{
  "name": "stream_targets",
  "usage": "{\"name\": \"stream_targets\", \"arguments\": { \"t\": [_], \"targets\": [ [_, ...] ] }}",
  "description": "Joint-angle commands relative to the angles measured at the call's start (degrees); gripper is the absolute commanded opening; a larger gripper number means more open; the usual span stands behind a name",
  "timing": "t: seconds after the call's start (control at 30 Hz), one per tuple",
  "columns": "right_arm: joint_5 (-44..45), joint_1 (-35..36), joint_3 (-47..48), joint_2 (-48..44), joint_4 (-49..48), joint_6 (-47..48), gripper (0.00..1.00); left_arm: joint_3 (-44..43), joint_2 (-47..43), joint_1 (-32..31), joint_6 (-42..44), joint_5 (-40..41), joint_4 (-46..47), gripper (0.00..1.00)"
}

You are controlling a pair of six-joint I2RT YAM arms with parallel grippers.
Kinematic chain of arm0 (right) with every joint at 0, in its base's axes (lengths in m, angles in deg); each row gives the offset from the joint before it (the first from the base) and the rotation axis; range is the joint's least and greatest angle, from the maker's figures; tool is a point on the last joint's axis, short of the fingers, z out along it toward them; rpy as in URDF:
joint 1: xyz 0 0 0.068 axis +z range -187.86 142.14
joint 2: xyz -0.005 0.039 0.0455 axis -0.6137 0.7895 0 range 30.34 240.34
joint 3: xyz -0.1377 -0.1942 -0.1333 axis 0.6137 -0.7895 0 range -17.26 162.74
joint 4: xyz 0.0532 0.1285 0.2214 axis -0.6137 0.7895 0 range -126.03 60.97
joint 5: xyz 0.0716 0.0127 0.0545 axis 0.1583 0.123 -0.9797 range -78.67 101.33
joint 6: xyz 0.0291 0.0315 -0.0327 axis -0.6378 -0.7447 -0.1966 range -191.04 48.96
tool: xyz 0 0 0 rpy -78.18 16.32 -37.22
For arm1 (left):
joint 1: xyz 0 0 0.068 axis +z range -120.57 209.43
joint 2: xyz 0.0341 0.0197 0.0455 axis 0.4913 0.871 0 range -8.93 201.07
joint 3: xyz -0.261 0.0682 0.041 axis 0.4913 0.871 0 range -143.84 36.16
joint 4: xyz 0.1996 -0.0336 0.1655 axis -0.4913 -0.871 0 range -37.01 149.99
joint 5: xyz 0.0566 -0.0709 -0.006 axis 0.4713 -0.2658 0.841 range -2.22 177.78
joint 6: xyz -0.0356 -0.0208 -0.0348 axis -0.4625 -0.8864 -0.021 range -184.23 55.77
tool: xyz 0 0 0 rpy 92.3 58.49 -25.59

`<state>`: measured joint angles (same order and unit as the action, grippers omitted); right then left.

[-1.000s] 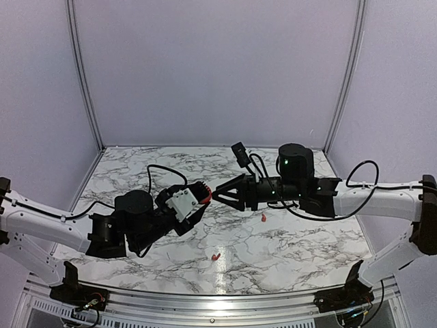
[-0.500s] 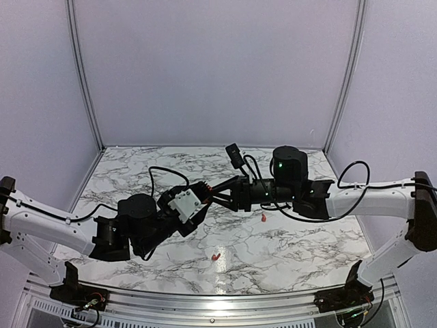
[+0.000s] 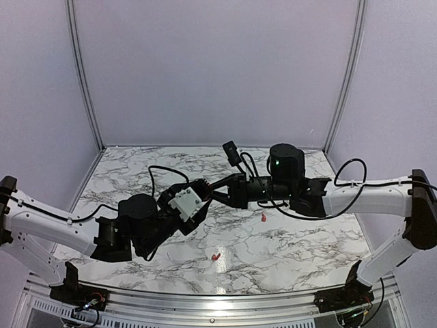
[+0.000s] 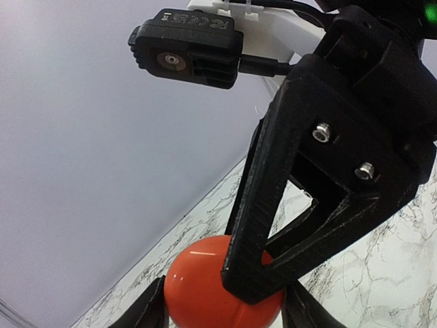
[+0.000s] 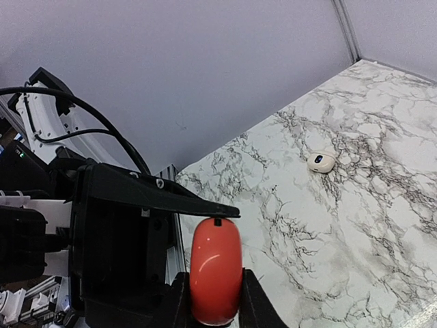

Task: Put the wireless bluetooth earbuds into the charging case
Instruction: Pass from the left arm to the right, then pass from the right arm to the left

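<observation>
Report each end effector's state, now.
Left end effector: opening, the red charging case still between its fingers.
Right end effector: closed on the same case, which shows edge-on in its wrist view.

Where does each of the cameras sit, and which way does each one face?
Top external: above and behind the bases, facing down at the table; left arm and right arm show.
Right wrist: on the right arm, facing along the right gripper to the charging case, the left arm behind it.
Left wrist: on the left arm, facing along the left gripper to the case and the right gripper.
Shared: both wrist views show the case.
</observation>
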<state>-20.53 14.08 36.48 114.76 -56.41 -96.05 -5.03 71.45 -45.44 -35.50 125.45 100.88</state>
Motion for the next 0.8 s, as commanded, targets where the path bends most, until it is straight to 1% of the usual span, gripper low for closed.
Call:
{"name": "stream_targets", "arguments": {
  "t": [0.0,0.03,0.07,0.13,0.23,0.27,0.37,0.4,0.47,0.57,0.67,0.77],
  "targets": [
    [0.62,0.5,3.27,-0.42,1.71,2.84,0.18,-0.26,-0.84,-0.54,0.16,-1.14,2.45,0.6],
    [0.63,0.5,3.44,-0.68,2.28,3.24,0.16,0.23,-1.44,-0.54,0.24,-1.73,2.45,0.64],
    [0.54,0.4,3.66,-0.78,2.94,3.62,0.14,0.64,-1.73,-0.54,0.31,-2.17,2.37,0.65],
    [0.4,0.24,3.98,-1.11,4.69,4.59,0.11,1.56,-2.92,-0.54,0.86,-2.69,2.19,0.73],
    [-0.65,-0.58,4.34,-2.22,7.78,6.18,0.09,3.38,-5.98,-0.54,2.83,-4.18,-0.47,0.84],
    [-1.21,-1.01,4.57,-2.69,9.32,6.97,0.09,3.76,-7.4,-0.46,3.35,-5.37,-2.81,0.89],
    [-3.83,-2.31,5.92,-3.74,15.09,9.97,0.09,2.69,-10.47,-0.02,4.35,-11.15,-15.1,0.98],
    [-4.64,-2.55,6.36,-4.0,16.91,10.85,0.08,2.19,-10.91,0.06,4.88,-12.46,-19.69,0.99],
    [-6.86,-2.8,7.27,-4.21,21.19,12.78,0.08,1.17,-11.55,0.08,5.88,-15.38,-25.7,0.99],
    [-11.08,-2.84,8.48,-3.74,26.68,14.62,0.08,-0.92,-11.76,0.09,6.65,-19.03,-32.8,0.99],
    [-14.99,-2.71,8.92,-2.7,29.68,15.72,0.07,-2.86,-11.27,0.08,7.34,-21.65,-36.13,0.99],
    [-16.39,-2.08,8.84,-2.11,31.43,16.06,0.05,-4.69,-11.03,0.12,7.71,-23.34,-38.15,0.98]
  ]
}}
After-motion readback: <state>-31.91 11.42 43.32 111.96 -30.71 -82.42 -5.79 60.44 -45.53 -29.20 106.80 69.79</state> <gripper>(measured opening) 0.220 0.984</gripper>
